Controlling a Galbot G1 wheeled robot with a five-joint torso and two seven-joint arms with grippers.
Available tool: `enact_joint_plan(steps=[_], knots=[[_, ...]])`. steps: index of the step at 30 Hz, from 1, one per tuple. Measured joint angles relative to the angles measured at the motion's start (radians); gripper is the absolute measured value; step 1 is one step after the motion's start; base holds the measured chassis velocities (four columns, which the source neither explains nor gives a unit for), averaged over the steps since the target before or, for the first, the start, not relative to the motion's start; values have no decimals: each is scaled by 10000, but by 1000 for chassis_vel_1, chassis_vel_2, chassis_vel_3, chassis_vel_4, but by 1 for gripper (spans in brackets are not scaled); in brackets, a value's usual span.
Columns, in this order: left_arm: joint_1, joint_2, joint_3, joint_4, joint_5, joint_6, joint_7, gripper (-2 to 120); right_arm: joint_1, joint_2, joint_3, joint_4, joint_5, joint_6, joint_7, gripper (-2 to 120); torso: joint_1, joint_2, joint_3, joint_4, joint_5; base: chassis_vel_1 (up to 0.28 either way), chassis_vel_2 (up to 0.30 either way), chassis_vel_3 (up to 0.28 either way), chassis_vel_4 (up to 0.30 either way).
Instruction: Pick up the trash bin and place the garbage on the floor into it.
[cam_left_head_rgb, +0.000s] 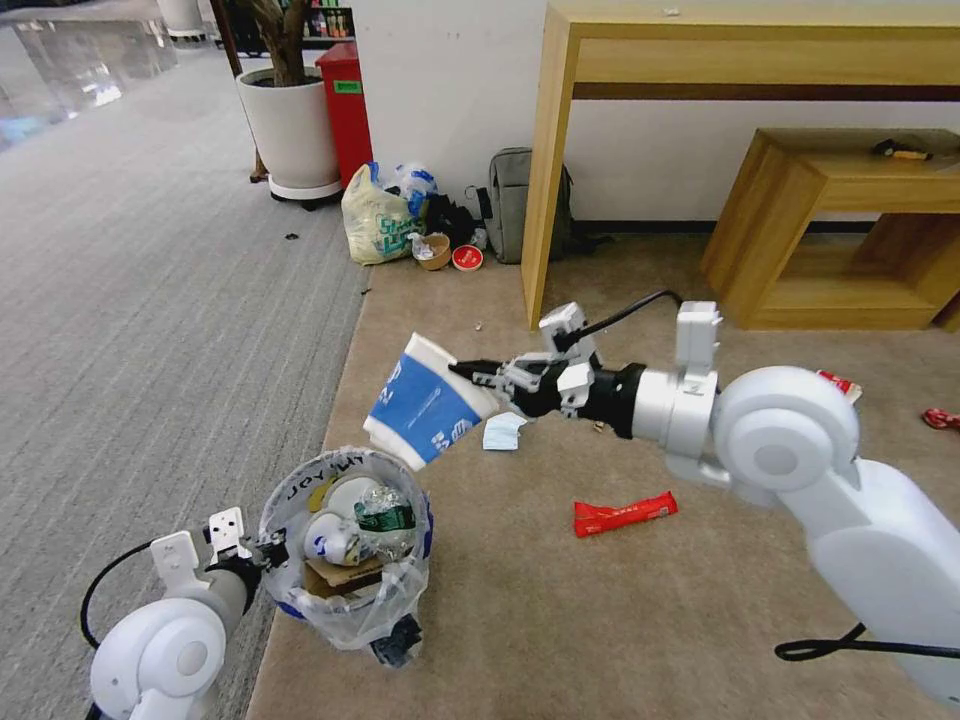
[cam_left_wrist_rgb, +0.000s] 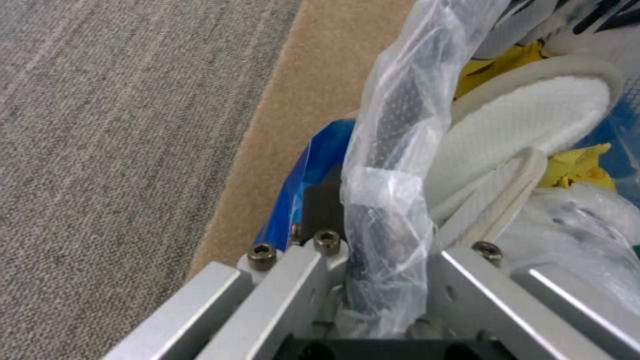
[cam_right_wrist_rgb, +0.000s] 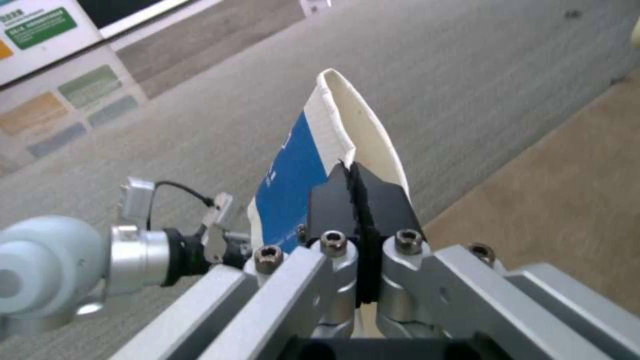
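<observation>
At the left edge of the beige carpet (cam_left_head_rgb: 600, 620), beside its seam with the grey ribbed carpet (cam_left_head_rgb: 150, 300), the left gripper (cam_left_head_rgb: 262, 552) is clamped on the rim of the trash bin (cam_left_head_rgb: 345, 600), fingers closed over bin wall and clear liner. The bin contains a white slipper (cam_left_wrist_rgb: 533, 115), a green-label bottle (cam_left_head_rgb: 385, 515) and cardboard (cam_left_head_rgb: 345, 578). The right gripper (cam_left_head_rgb: 470, 378) holds the blue-white paper cup (cam_left_head_rgb: 425, 402) tilted in the air, just above and beyond the bin's far rim; its black pads (cam_right_wrist_rgb: 330, 205) are pinched shut on the flattened cup wall. Remaining on the carpet: a tissue (cam_left_head_rgb: 502, 431) below the right gripper, a red wrapper (cam_left_head_rgb: 624, 514) near mid-carpet, and further red litter (cam_left_head_rgb: 938, 418) at the right edge.
</observation>
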Motion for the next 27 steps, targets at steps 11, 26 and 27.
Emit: enact_joint_plan(steps=[11, 26, 27], knots=[[-98, 119, 240, -82, -325, 0, -234, 0, 114, 874, -1297, -1220, -310, 0, 524, 0, -1, 0, 0, 1, -1, 0, 0, 0, 0], [-179, 151, 332, 28, -325, 1, -249, 0, 575, 1732, -2782, -2203, -252, 0, 1149, 0, 0, 0, 0, 1, -1, 0, 0, 0, 0], [-181, 148, 333, 35, -325, 0, -249, 0, 621, 1808, -2904, -2288, -289, 0, 1173, 0, 0, 0, 1, 2, -1, 0, 0, 0, 0]])
